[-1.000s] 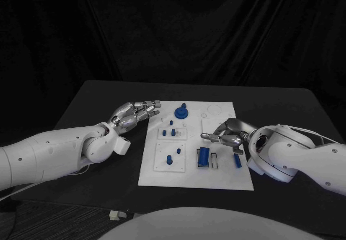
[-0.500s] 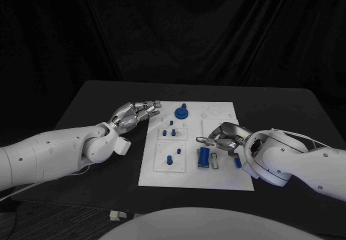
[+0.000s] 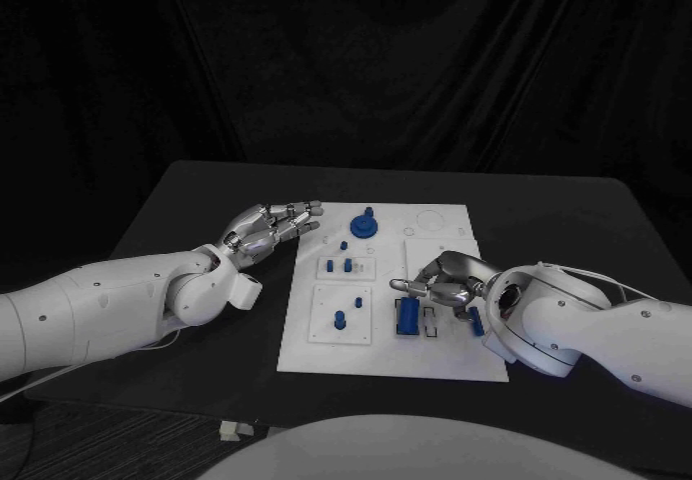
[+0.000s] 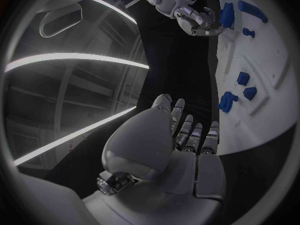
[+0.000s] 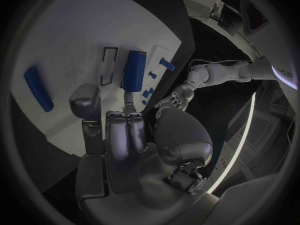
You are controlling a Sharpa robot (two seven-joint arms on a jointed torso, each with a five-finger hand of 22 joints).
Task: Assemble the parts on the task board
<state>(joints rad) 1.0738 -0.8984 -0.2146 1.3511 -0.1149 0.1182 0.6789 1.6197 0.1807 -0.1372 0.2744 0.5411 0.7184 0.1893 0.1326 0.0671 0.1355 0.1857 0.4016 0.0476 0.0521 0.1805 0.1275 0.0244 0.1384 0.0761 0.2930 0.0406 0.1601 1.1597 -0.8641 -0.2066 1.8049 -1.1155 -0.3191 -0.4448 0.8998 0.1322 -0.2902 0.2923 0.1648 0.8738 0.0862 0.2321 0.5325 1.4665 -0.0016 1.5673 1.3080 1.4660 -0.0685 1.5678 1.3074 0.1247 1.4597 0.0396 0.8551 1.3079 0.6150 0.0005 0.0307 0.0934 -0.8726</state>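
A black surface point(image 3: 202, 200) is standing in front of dark curtains, and the white task board point(image 3: 440, 345) is lying across its middle, running from the far edge toward the near edge.

The left hand point(image 3: 268, 229) is hovering over the bare surface just beside the board's far left corner, its fingers point(image 4: 187, 130) extended side by side and slightly curved, holding nothing and touching nothing.

The right hand point(image 3: 441, 278) is hanging over the right half of the board, near its middle, with its fingers point(image 5: 128, 130) curled downward close together. Their tips are reaching down at the far end of the long blue block point(image 3: 408, 316), which is lying in a rectangular recess toward the board's near right part; whether they are actually touching or pinching it cannot be told.

A slim blue bar point(image 3: 476, 321) is lying near the board's right edge. A round blue part with a knob point(image 3: 364, 223) is sitting near the far edge, and small blue pegs point(image 3: 340, 266) are standing in raised squares along the left half.
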